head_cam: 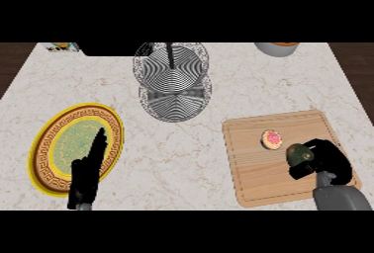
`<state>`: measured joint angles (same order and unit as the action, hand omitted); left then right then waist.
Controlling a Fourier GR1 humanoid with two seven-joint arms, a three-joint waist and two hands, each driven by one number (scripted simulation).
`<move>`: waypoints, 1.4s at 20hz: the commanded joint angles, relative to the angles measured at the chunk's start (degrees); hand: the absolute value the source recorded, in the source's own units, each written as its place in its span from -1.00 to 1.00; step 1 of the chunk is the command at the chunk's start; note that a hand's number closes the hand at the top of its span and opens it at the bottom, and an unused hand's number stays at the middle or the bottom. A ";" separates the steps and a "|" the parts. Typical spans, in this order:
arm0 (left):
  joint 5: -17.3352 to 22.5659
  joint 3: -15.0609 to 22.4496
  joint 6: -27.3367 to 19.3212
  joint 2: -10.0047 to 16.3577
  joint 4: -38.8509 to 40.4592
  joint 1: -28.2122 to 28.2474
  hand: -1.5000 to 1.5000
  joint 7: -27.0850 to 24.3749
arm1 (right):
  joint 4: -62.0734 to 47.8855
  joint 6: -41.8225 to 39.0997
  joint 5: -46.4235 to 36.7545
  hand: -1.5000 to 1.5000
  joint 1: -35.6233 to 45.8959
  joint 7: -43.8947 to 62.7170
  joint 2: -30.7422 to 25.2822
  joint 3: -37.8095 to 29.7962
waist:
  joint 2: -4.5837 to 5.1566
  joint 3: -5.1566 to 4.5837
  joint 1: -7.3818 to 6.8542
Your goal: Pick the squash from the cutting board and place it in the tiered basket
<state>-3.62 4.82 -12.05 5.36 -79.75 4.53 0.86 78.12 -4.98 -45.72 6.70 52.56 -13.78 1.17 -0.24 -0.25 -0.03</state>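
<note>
A dark green squash (298,153) lies on the wooden cutting board (252,170) at the right. My right hand (325,163) curls round it from the right and below, with thumb and fingers at its sides. The squash still rests on the board. The wire tiered basket (171,81) stands at the counter's back centre, seen from above as two round mesh tiers. My left hand (87,170) rests open at the lower left, fingers straight, over a plate.
A small pink-frosted round pastry (272,139) sits on the board just left of the squash. A yellow-rimmed patterned plate (51,148) lies at the left. A grey bowl (277,48) and a small box (62,47) stand at the back edge.
</note>
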 commanded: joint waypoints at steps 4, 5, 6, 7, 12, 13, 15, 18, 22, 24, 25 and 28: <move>1.64 -1.97 2.89 2.39 -2.61 -0.70 0.00 3.49 | -11.66 5.16 -7.09 1.00 5.13 -7.24 -0.88 2.53 | 0.33 0.27 -0.47; -0.65 0.22 -0.06 -1.22 0.44 2.25 0.00 -1.57 | -7.04 3.38 -8.06 1.00 5.07 -3.94 -1.14 2.87 | 0.26 0.24 -0.24; -1.29 1.01 0.13 -1.16 0.48 1.46 0.00 -1.47 | -1.82 -0.18 -8.66 1.00 4.34 -2.10 0.46 6.91 | 0.19 0.22 -0.11; 0.78 -0.58 2.29 1.44 -3.15 0.40 0.00 3.52 | -1.55 2.87 -10.65 1.00 2.38 -2.77 4.25 10.81 | 0.15 0.25 -0.28; -0.55 0.23 0.59 -0.49 0.14 0.64 0.00 -0.02 | 0.83 0.99 -15.69 1.00 6.29 3.50 13.40 29.24 | 0.14 0.19 -1.62; -0.41 0.11 0.65 -0.79 1.06 2.32 0.00 -2.26 | 4.16 1.12 -14.43 1.00 5.02 3.45 13.48 28.81 | 0.09 0.20 -0.52; -1.32 -0.11 -0.85 -0.88 -0.62 -3.42 0.00 4.96 | 6.70 4.65 -13.16 1.00 6.26 9.00 13.59 32.51 | 0.15 0.25 -0.18; 0.43 -1.79 1.28 0.95 -0.34 -0.71 0.00 1.44 | 14.80 7.49 -12.70 1.00 7.75 13.31 13.69 32.84 | 0.04 0.23 -0.12; 0.30 -1.21 1.71 1.13 -1.07 1.35 0.00 1.41 | 28.25 8.15 -16.40 1.00 8.30 17.16 13.73 32.31 | -0.38 0.21 0.70; 1.13 -1.93 2.17 1.48 -1.40 2.91 0.00 0.23 | 34.58 7.59 -18.09 1.00 8.79 21.59 13.74 34.20 | -0.52 0.17 0.56; 0.32 -1.68 1.43 0.71 0.99 1.59 0.00 -0.65 | 36.31 7.26 -18.95 1.00 12.52 21.05 13.75 32.12 | -0.38 0.13 0.78; -0.19 -1.20 0.25 0.01 -1.20 0.02 0.00 2.87 | 42.63 -0.66 -27.41 1.00 16.11 24.38 13.75 35.64 | -0.39 0.12 0.65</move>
<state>-3.75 3.98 -11.32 5.48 -80.98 5.31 2.43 112.73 -0.26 -67.03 17.10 64.82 -0.64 34.43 -0.64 -0.05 0.68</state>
